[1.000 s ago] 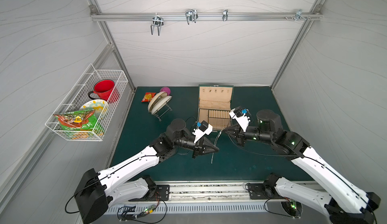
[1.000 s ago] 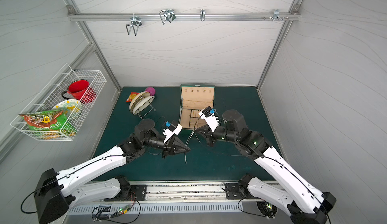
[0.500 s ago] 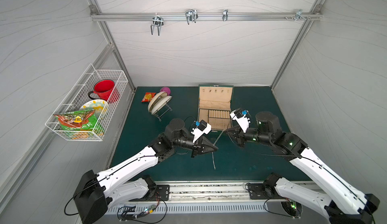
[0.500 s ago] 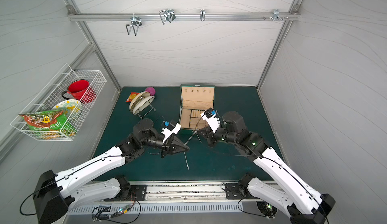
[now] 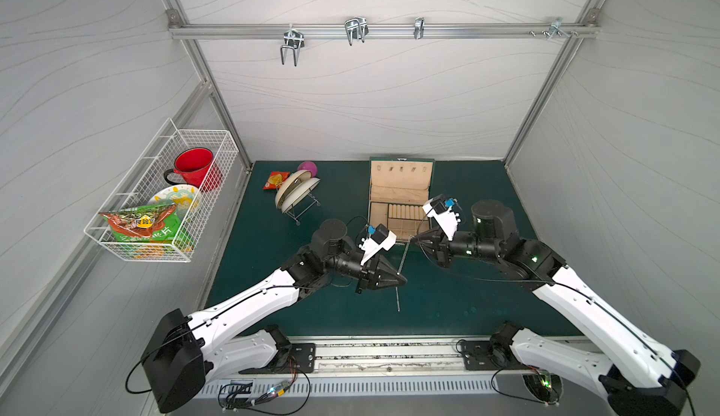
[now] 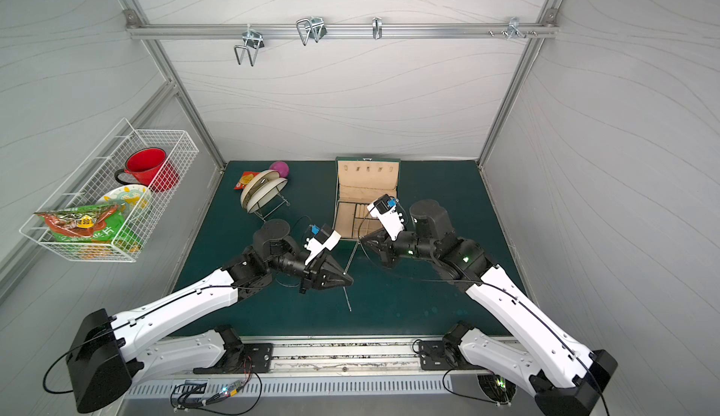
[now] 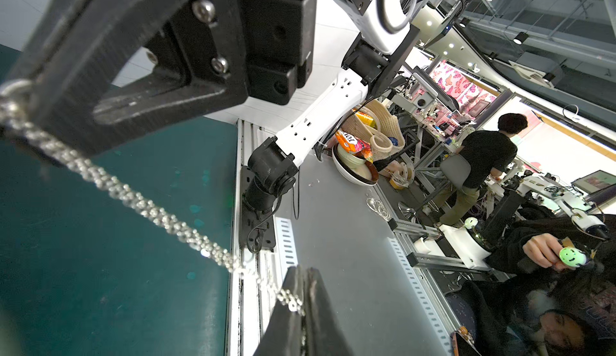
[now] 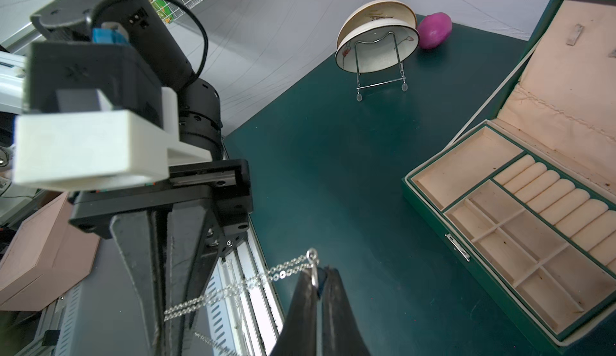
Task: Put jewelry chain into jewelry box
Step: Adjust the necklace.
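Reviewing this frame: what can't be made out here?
- The jewelry box, near-right compartments: both top views, behind the right wrist camera.
- Part of its lid and tray: right wrist view, cut by the frame edge.
- The jewelry chain past the left pincer: left wrist view, hidden by the fingers.
- Its links: both top views, too thin.

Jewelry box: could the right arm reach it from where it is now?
Probably yes: the right gripper is close beside the open box with nothing between. But the chain it pinches is also held by the left gripper, which might hold it back.
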You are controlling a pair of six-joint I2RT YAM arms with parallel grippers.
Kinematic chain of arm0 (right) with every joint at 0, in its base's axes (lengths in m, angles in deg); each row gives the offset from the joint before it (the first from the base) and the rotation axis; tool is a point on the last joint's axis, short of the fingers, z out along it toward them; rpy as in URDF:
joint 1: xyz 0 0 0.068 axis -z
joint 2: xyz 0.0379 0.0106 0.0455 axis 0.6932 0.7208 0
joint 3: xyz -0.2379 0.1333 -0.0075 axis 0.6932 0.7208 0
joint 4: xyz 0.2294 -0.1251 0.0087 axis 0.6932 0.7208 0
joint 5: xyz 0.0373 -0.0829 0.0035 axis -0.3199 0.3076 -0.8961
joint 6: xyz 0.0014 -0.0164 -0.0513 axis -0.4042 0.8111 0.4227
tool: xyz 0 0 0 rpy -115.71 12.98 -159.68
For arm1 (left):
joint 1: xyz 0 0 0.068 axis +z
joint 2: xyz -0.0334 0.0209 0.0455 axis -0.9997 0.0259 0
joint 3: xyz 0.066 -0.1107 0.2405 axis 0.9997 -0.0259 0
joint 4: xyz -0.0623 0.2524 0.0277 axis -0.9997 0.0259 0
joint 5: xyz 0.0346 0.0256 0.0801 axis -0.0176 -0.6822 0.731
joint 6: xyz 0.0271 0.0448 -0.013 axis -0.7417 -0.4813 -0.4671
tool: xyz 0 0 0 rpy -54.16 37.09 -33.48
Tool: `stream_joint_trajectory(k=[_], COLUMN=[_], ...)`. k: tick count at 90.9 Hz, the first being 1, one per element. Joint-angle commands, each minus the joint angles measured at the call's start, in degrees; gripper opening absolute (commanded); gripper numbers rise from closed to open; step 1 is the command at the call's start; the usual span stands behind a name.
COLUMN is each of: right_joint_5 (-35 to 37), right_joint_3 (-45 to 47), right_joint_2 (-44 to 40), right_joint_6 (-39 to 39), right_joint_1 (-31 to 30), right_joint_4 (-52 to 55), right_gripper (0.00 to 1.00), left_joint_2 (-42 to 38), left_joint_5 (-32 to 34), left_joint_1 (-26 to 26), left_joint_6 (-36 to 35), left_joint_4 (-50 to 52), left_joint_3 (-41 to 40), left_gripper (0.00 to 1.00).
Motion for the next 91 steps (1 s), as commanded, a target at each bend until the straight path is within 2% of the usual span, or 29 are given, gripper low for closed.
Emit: stream_joint_trajectory(k=[1,15,47,56,75,91], right_joint_5=[-0.64,-0.68,0.56,0.6,1.35,2.38], right_joint_3=[-2.24,-2.62,-3.55,-3.65,-2.9,-0.62], right_joint_2=[0.53,0.79,1.42,1.42,0.9,-0.51], right_joint_6=[-0.77,-0.99,-0.75,-0.75,-0.49,-0.7], right_joint_1=[0.21,-0.03,-0.96,-0.96,-0.96,-0.96], right_joint_4=[-2.47,-2.99,-3.31,-3.31,-2.44,-2.08], right_gripper=[0.0,0.0,0.0,0.0,0.0,0.0], left_joint_2=[0.26,0.87,1.5,1.22,-0.96,-3.43], left_joint_5=[-2.36,-2.94,-3.27,-3.13,-0.03,2.83], left_joint_1=[-0.18,-0.22,-0.56,-0.58,-0.57,-0.42], left_joint_6=[0.46,1.25,1.63,1.4,-1.27,-3.18], left_joint_4=[-2.94,-4.03,-4.26,-4.22,-1.7,-0.52], left_joint_3=[1.62,1.62,1.62,1.57,1.11,1.0], left_gripper=[0.11,0.16,0.17,0.14,0.0,0.0])
